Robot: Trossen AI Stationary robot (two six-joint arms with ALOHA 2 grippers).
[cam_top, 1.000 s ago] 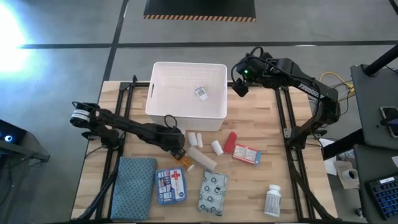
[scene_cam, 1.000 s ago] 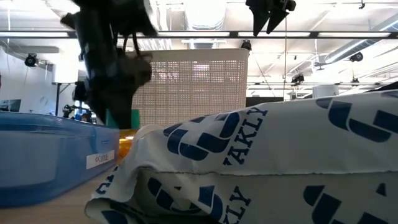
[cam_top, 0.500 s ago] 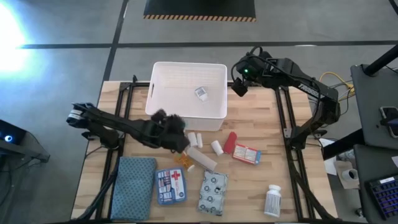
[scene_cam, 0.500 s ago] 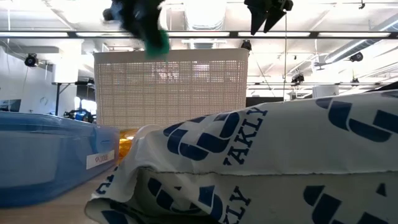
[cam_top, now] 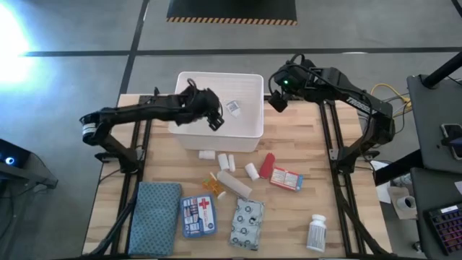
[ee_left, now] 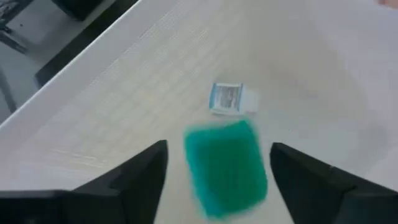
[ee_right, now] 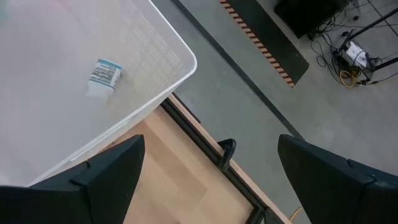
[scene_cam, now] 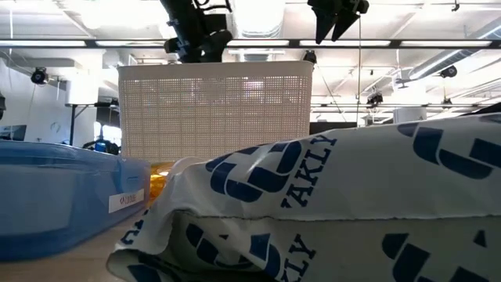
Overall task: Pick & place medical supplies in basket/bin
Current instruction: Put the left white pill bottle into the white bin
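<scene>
Left gripper [ee_left: 214,177] over white bin [cam_top: 189,81], jaws spread; blurred green item [ee_left: 225,167] between them, seemingly loose, bin floor directly below. Small white bottle [cam_top: 233,107] already in bin, just beside. Right gripper [cam_top: 278,102] spread, waiting by bin's right wall. Remaining supplies on counter [cam_top: 339,224], nearest left arm.

Bin [cam_top: 249,83] at desk [cam_top: 346,195] rear, small bottle [cam_top: 233,107] inside, supplies [cam_top: 245,189] on desk before bin, cloth [cam_top: 155,217] front left
</scene>
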